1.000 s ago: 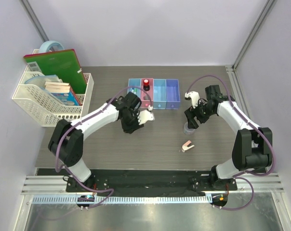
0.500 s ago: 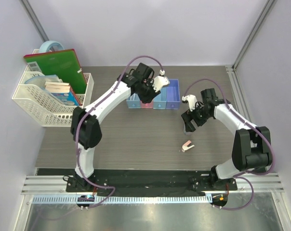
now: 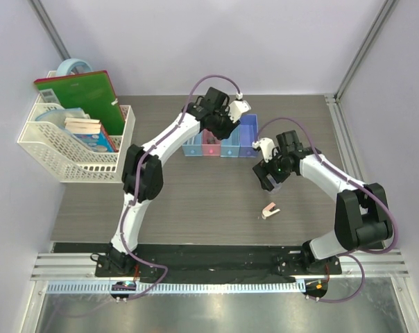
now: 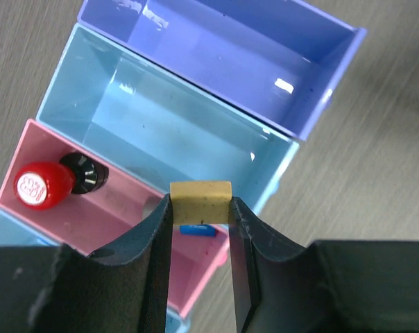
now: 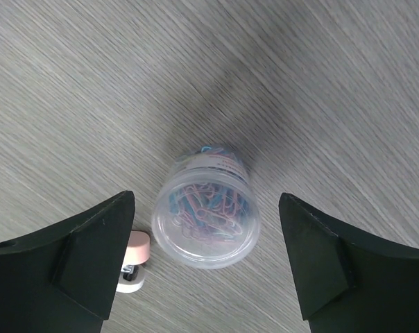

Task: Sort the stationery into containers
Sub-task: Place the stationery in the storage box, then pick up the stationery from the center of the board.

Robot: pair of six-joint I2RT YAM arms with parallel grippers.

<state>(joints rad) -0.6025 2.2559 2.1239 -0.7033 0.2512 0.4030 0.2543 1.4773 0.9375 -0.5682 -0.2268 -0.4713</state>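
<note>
Top view: left gripper (image 3: 227,123) is seen over the bin row (image 3: 230,150), right gripper (image 3: 263,175) near the pink-white clip (image 3: 270,210); left wrist: yellow block (image 4: 200,200) is clamped above the pink bin (image 4: 116,223) wall; right wrist: paper-clip tub (image 5: 207,216) is flanked by wide-open fingers (image 5: 91,258).

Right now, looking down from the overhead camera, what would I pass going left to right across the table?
First the white mesh basket → light blue bin → pink bin → second light blue bin → purple bin → pink-white clip.
</note>
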